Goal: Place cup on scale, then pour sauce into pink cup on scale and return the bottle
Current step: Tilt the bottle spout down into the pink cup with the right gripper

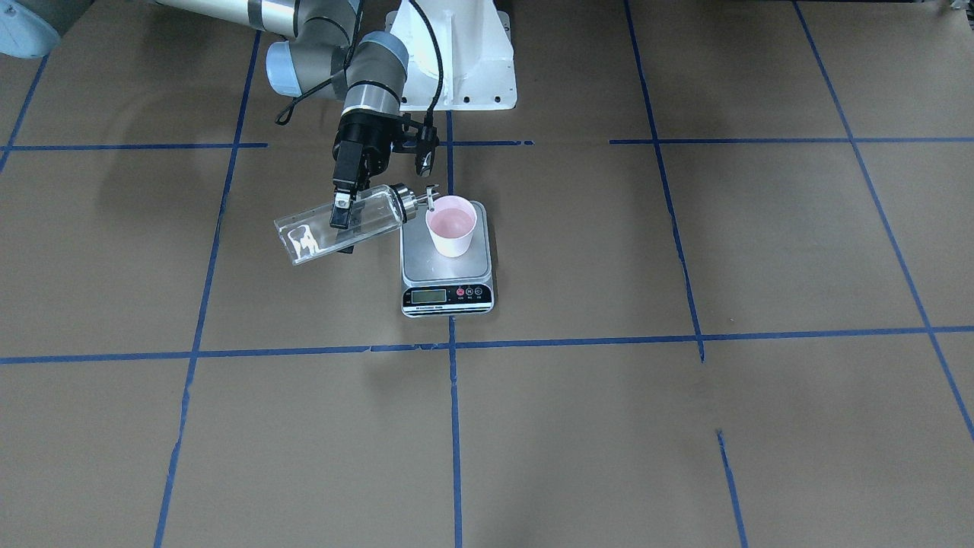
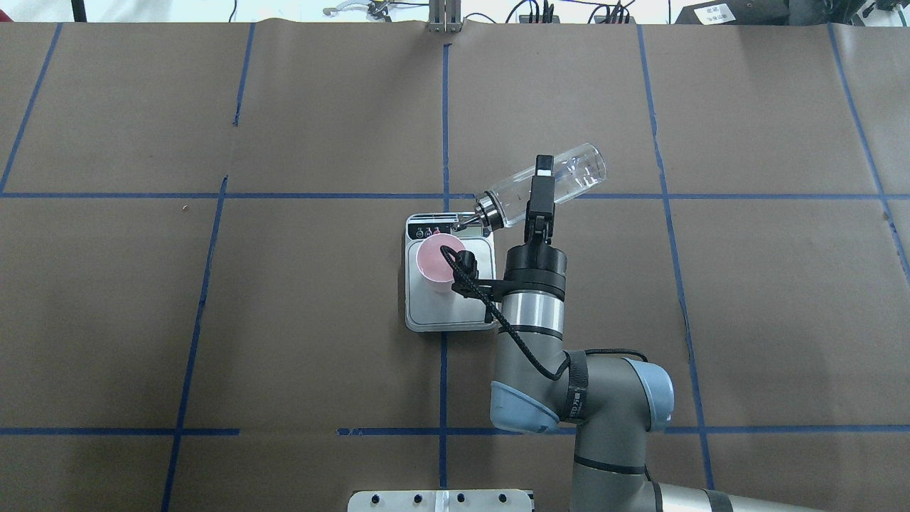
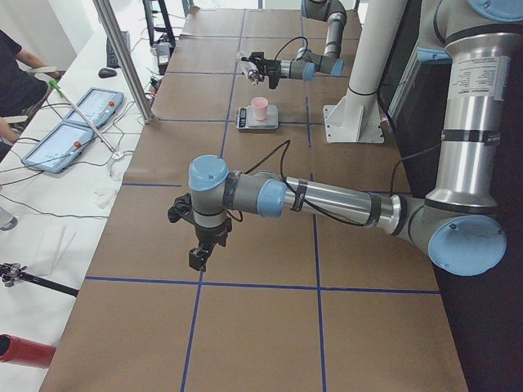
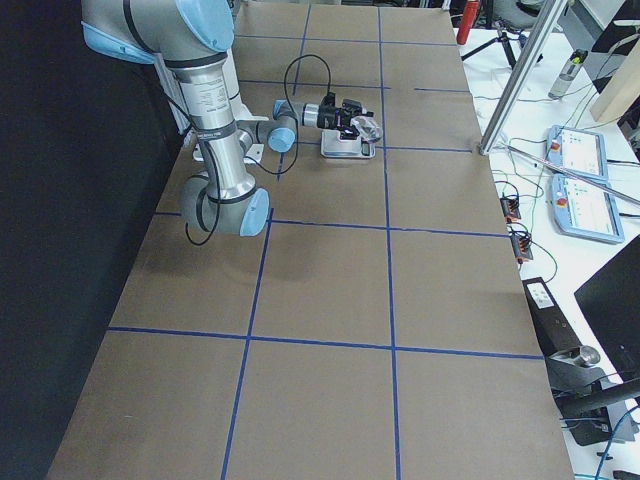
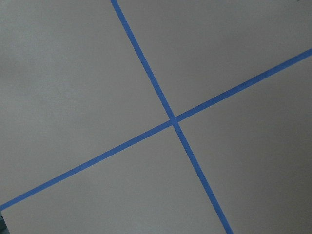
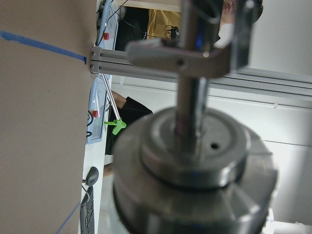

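Observation:
The pink cup stands upright on the steel plate of the scale, toward the plate's robot side. My right gripper is shut on the clear glass bottle and holds it tilted nearly level. Its metal spout sits at the cup's rim. White traces cling near the bottle's base end. In the overhead view the bottle slants down toward the cup. The right wrist view shows the metal collar close up. My left gripper hangs over bare table far from the scale; it is open.
The robot's white pedestal stands behind the scale. Blue tape lines grid the brown table. A side bench with tablets and an aluminium post runs along the operators' side. The left wrist view shows only table and tape.

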